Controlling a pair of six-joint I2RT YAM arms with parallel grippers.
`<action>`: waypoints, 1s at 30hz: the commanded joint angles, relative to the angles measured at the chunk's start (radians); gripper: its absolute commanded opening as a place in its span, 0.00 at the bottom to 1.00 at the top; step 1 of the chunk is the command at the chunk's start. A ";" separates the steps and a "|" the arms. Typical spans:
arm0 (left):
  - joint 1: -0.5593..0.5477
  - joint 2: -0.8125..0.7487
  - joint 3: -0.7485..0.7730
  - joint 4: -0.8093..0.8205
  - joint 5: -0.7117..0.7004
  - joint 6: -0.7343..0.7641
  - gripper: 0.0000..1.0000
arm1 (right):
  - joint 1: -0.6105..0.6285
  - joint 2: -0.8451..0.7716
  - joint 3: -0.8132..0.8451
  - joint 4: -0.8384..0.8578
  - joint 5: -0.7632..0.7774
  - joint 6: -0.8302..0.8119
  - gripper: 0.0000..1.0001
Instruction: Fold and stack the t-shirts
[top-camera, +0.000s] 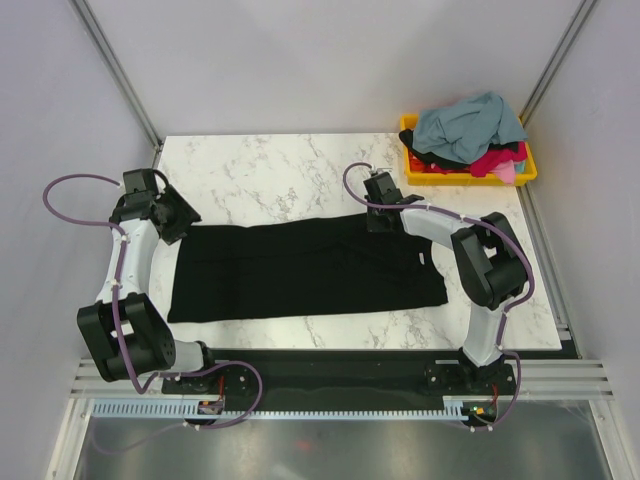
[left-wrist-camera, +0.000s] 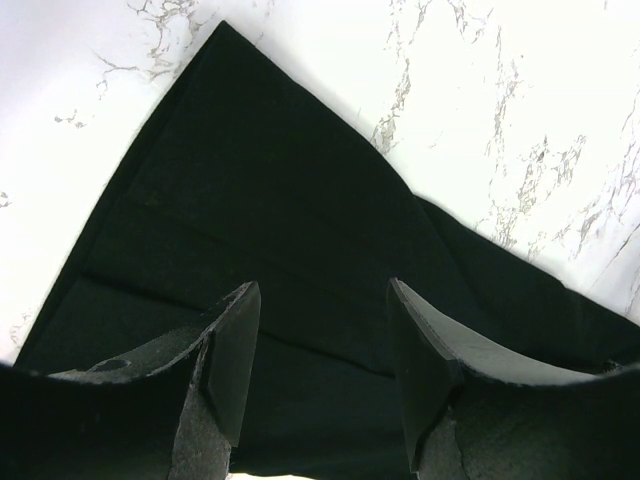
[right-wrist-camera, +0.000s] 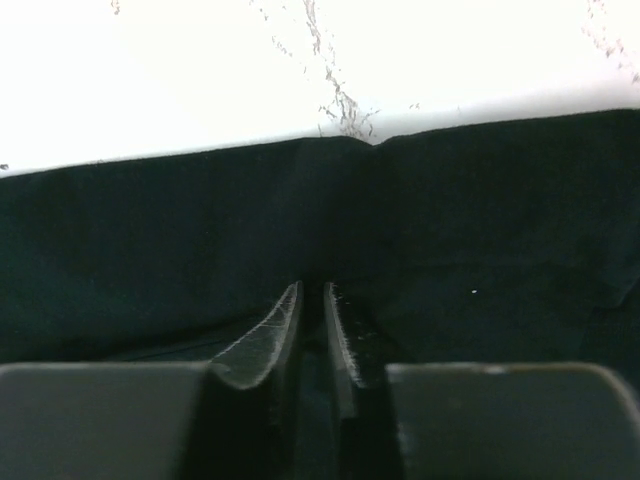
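Observation:
A large black t-shirt (top-camera: 300, 265) lies flat as a long band across the marble table (top-camera: 280, 170). My left gripper (top-camera: 175, 215) hovers at the band's far left corner. In the left wrist view that gripper (left-wrist-camera: 320, 290) is open, its fingers (left-wrist-camera: 235, 350) standing wide over the black cloth (left-wrist-camera: 260, 200) with nothing between them. My right gripper (top-camera: 380, 215) is at the far edge of the band, toward its right end. Its jaws (right-wrist-camera: 312, 290) are pressed nearly together on a pinch of the black shirt (right-wrist-camera: 150, 240), and the cloth edge puckers just ahead of them.
A yellow bin (top-camera: 530, 170) stands at the table's back right corner. It holds a heap of shirts: grey-blue (top-camera: 465, 125) on top, magenta-red (top-camera: 495, 160) and pink (top-camera: 512, 172) below. White walls close in on both sides.

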 joint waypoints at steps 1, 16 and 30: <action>-0.002 -0.027 -0.005 0.035 0.011 0.029 0.61 | 0.005 -0.022 -0.001 0.010 -0.008 0.010 0.19; -0.003 -0.028 -0.005 0.034 0.008 0.030 0.61 | 0.020 -0.120 -0.047 -0.027 -0.018 0.020 0.00; -0.002 -0.044 -0.011 0.034 0.002 0.032 0.61 | 0.258 -0.344 -0.297 -0.073 0.018 0.177 0.00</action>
